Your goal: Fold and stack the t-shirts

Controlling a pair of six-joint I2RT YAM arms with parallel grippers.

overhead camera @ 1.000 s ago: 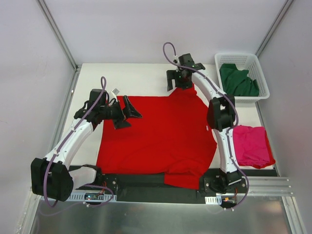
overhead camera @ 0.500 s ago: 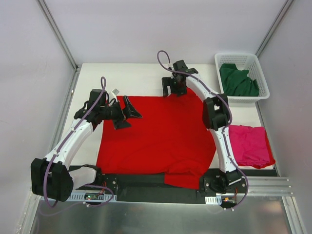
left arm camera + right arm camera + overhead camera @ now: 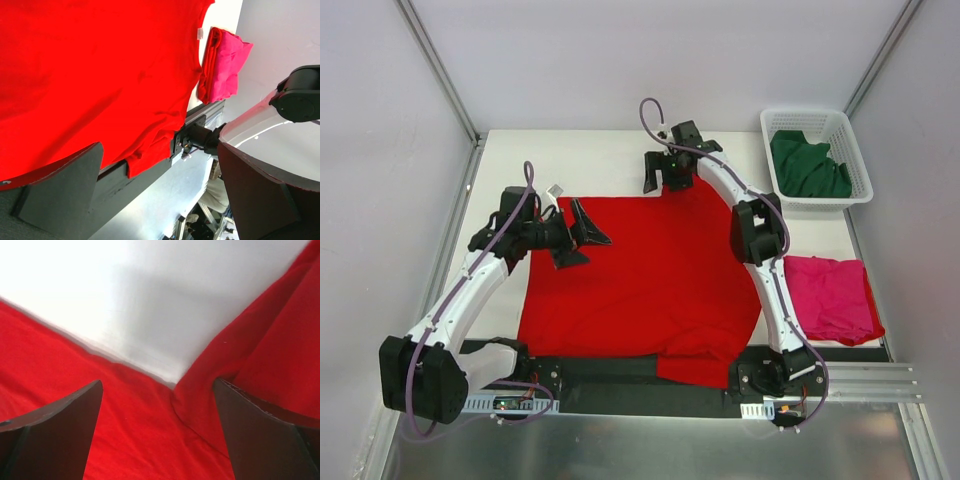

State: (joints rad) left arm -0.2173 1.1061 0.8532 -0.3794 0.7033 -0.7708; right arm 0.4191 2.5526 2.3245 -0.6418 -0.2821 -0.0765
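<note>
A bright red t-shirt (image 3: pixel 640 280) lies spread flat over the middle of the table, its near sleeve hanging over the front edge. It also shows in the left wrist view (image 3: pixel 90 70) and the right wrist view (image 3: pixel 140 435). A folded magenta-pink t-shirt (image 3: pixel 832 297) lies at the right, also in the left wrist view (image 3: pixel 227 62). A dark green t-shirt (image 3: pixel 807 165) sits in the white basket (image 3: pixel 855 150). My left gripper (image 3: pixel 582 233) is open and empty above the red shirt's far left corner. My right gripper (image 3: pixel 665 175) is open and empty over the shirt's far edge, by a sleeve seam (image 3: pixel 177 395).
The white table (image 3: pixel 580 160) shows bare behind the red shirt and at the left. The black base rail (image 3: pixel 620 375) runs along the front edge. Grey walls close in the left, back and right sides.
My right gripper has moved left along the red shirt's far edge. My left arm has shifted only slightly.
</note>
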